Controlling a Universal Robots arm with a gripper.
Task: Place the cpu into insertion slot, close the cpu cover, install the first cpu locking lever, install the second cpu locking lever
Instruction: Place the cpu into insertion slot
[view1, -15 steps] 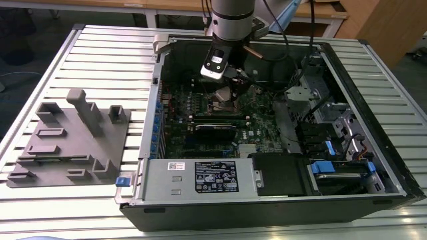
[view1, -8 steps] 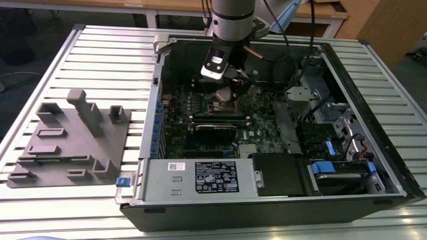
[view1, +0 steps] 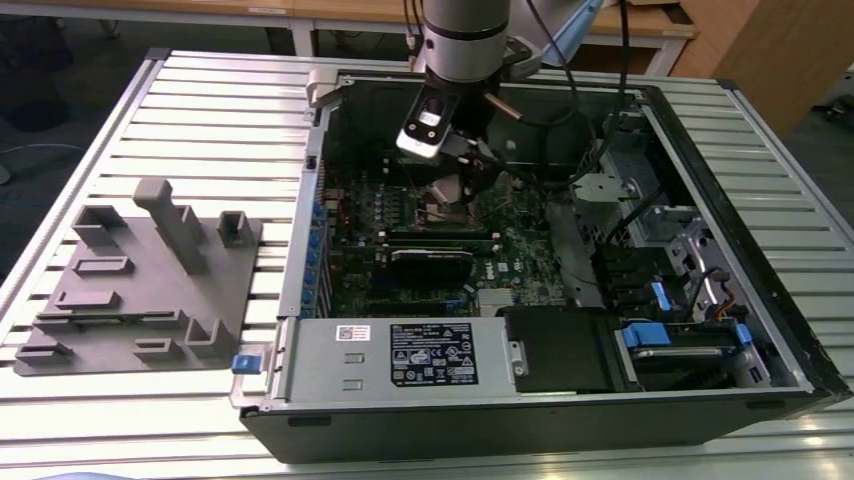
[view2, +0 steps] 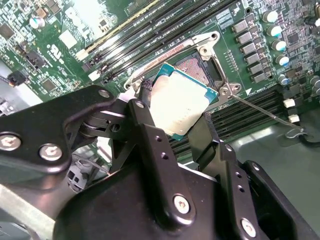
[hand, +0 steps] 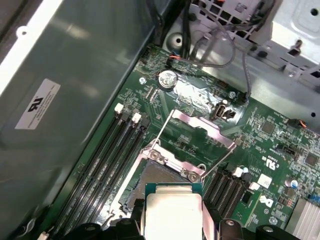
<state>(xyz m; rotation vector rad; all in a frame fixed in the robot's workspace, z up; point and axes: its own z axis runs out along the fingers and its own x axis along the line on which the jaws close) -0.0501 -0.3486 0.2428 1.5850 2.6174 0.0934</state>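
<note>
The tool (view2: 174, 114) is pinching the cpu (view2: 186, 94) by its edges, insertion slot (view2: 198, 69) just below it; light, stiff, probably fragile.

Your arm (view1: 465, 30) ends in a silver-grey cylinder banded in black, with black cables (view1: 566, 75) trailing off it. Look at the gripper (view2: 172, 115) in the second wrist view — matte black linkage plates, rounded at the joints, pinned with bright silver screws (view2: 181, 203) and dotted with small holes.
</note>
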